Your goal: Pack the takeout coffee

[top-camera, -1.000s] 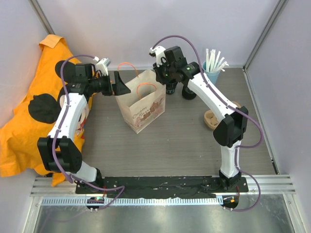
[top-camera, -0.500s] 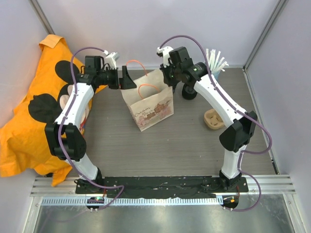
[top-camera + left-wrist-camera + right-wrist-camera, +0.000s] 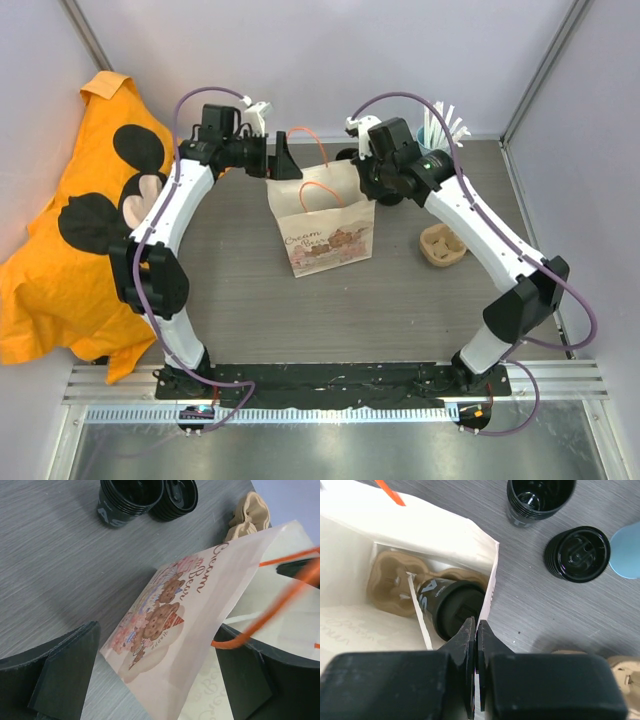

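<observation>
One paper bag [image 3: 330, 235] shifted right; right gripper [image 3: 476, 627] pinches its rim.

Takeout coffee [image 3: 455, 607]: small black cup, black lid on, white lettering down its side. It lies tilted at the bottom of the paper bag [image 3: 420, 525], close to the bag's side wall. Outside the bag stand a stack of empty black cups and a stack of black lids.

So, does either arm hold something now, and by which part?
The right fingers are shut on the paper bag, pinching its top rim. The left fingers stand open and hold nothing.
</observation>
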